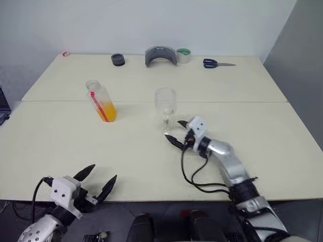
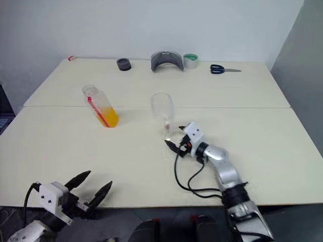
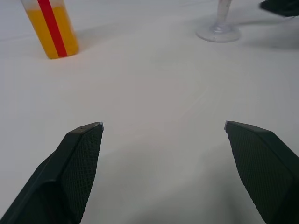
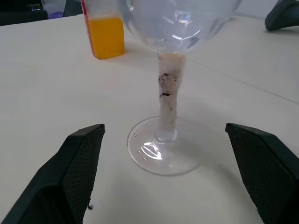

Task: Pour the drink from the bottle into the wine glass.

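Head views, both eyes, same scene. The wine glass [image 1: 165, 104] stands upright at frame centre on the pale surface [image 1: 262, 131], bowl empty as far as I can tell. The bottle [image 1: 101, 101] stands left of centre, well apart from the glass, its long axis leaning a little with the open-looking neck toward the upper left; the drink [image 1: 108, 111] fills only its lower part. I see no cap on it, though I cannot be sure. My right gripper [image 1: 178, 132] sits just below and right of the glass foot, jaws apart, touching nothing. My left gripper [image 1: 97, 180] hangs at the lower left edge of the surface, jaws apart, empty. Along the far edge: scissors [image 1: 217, 63], a tape roll [image 1: 183, 55], a grey curved piece [image 1: 160, 55], a small dark ring [image 1: 118, 59].

Left wrist view. Both fingertips [image 3: 86, 140] spread wide over bare surface. The bottle shows at upper left of the frame, the glass foot at upper right. Bottle lies ahead and off to one side of the jaw line, not between the jaws.

Right wrist view. The glass stem [image 4: 167, 98] stands centred between the wide-spread jaws, foot just ahead of them, neither jaw touching it. Bottle behind, upper left.

Judgement: the right arm is placed at the glass; the left is the nearer arm to the bottle, which must be reached up the frame from it and taken across its upright axis.
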`<state>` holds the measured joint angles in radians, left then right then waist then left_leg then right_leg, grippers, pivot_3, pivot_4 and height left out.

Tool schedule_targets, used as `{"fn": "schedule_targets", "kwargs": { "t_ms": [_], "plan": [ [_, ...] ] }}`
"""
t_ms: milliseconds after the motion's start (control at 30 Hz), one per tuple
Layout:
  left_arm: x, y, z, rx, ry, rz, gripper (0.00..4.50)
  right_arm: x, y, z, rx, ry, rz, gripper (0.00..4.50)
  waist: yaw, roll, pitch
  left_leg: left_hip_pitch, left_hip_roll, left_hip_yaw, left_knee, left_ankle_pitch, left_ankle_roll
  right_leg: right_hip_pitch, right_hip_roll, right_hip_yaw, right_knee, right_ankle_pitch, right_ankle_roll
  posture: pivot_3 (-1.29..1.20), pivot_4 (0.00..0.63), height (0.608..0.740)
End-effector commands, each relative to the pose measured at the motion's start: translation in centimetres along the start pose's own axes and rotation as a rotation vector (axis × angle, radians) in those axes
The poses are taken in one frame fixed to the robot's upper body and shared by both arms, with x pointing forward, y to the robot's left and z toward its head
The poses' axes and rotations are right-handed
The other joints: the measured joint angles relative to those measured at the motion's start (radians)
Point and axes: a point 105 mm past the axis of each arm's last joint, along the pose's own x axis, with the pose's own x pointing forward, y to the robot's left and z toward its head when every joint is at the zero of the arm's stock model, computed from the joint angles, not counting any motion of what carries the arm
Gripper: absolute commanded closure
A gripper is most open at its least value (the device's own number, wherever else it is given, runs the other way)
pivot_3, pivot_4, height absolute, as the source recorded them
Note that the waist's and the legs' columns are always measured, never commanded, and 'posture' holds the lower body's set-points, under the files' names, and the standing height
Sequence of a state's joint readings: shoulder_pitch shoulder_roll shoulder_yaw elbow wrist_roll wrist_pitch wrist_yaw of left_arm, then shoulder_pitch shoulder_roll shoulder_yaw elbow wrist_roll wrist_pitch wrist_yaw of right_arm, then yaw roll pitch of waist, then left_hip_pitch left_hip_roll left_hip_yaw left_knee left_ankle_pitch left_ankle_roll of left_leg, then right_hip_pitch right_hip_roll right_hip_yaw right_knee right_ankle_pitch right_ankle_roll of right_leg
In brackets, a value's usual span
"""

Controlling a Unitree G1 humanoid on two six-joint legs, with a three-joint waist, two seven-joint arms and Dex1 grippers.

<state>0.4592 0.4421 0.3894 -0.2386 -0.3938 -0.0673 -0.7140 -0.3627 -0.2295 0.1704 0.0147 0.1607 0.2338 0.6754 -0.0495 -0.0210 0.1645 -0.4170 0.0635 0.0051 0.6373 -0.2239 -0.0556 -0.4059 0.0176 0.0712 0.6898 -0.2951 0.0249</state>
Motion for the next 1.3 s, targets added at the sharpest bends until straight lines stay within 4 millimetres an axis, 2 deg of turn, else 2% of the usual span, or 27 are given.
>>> {"fn": "schedule_targets", "kwargs": {
  "t_ms": [33,100,200,300,433,500,700,833,1000,1300],
  "plan": [
    [-0.2,2.5,0.6,0.048,-0.037,0.067,0.00,-2.9,0.8,3.3,-0.034,-0.048,0.042,0.04,0.000,-0.001,0.000,0.000,0.000,0.000,0.000,0.000,0.000,0.000,0.000,0.000,0.000,0.000,0.000,0.00,0.150,0.740],
    [0.2,3.8,0.4,0.052,-0.048,0.116,0.00,-4.9,1.2,3.7,-0.062,-0.019,0.060,0.04,0.000,-0.001,-0.001,0.000,0.000,0.000,-0.001,0.000,0.000,0.000,0.000,0.000,0.000,0.000,0.000,0.00,0.150,0.740],
    [1.8,5.5,1.8,0.053,-0.090,0.205,0.00,-7.5,2.0,4.9,-0.083,0.009,0.102,0.04,0.000,-0.003,0.000,0.000,0.000,-0.001,-0.001,0.000,0.000,0.000,0.000,-0.001,0.000,0.000,0.000,0.00,0.150,0.740],
    [3.2,7.1,3.0,0.056,-0.122,0.271,0.00,-9.1,3.1,6.3,-0.071,0.006,0.176,0.04,0.002,-0.005,0.000,0.001,0.000,-0.001,-0.001,0.000,0.000,0.001,0.000,-0.001,0.000,0.000,0.001,0.00,0.150,0.740],
    [6.1,8.1,6.3,0.095,-0.187,0.342,0.00,-10.5,3.9,8.3,-0.077,0.000,0.248,0.04,0.003,-0.007,0.000,0.001,0.000,-0.001,0.000,0.000,0.000,0.002,0.001,-0.001,-0.001,0.000,0.002,0.00,0.150,0.740],
    [7.7,8.0,8.3,0.113,-0.219,0.355,0.00,-10.8,3.8,9.4,-0.064,-0.016,0.258,0.04,0.008,-0.009,0.000,0.000,0.000,-0.001,0.000,0.000,0.000,0.002,0.001,-0.001,-0.001,0.001,0.002,0.00,0.150,0.740],
    [10.9,7.2,11.9,0.100,-0.252,0.358,0.00,-10.5,3.2,11.7,-0.011,-0.059,0.238,0.04,0.008,-0.010,0.001,0.000,0.000,-0.001,0.000,0.000,0.000,0.002,0.001,0.000,-0.001,0.001,0.003,0.00,0.150,0.740],
    [12.5,6.7,13.7,0.098,-0.263,0.351,0.00,-10.2,3.3,12.2,-0.008,-0.055,0.235,0.04,0.013,-0.012,0.002,-0.001,-0.001,-0.001,0.000,0.000,0.000,0.002,0.001,-0.001,-0.002,0.002,0.002,0.00,0.150,0.740],
    [12.9,6.5,15.0,0.099,-0.280,0.357,0.00,-10.3,3.3,12.8,-0.003,-0.065,0.228,0.04,0.013,-0.012,0.002,-0.001,-0.001,-0.001,0.000,0.000,0.000,0.002,0.000,0.000,-0.002,0.002,0.002,0.00,0.150,0.740],
    [11.9,7.2,15.8,0.079,-0.296,0.418,0.00,-10.3,3.3,13.0,0.003,-0.076,0.213,0.04,0.016,-0.013,0.002,-0.001,-0.001,-0.001,0.000,0.000,0.000,0.002,0.000,0.000,-0.002,0.002,0.002,0.00,0.150,0.740]
  ]
}}
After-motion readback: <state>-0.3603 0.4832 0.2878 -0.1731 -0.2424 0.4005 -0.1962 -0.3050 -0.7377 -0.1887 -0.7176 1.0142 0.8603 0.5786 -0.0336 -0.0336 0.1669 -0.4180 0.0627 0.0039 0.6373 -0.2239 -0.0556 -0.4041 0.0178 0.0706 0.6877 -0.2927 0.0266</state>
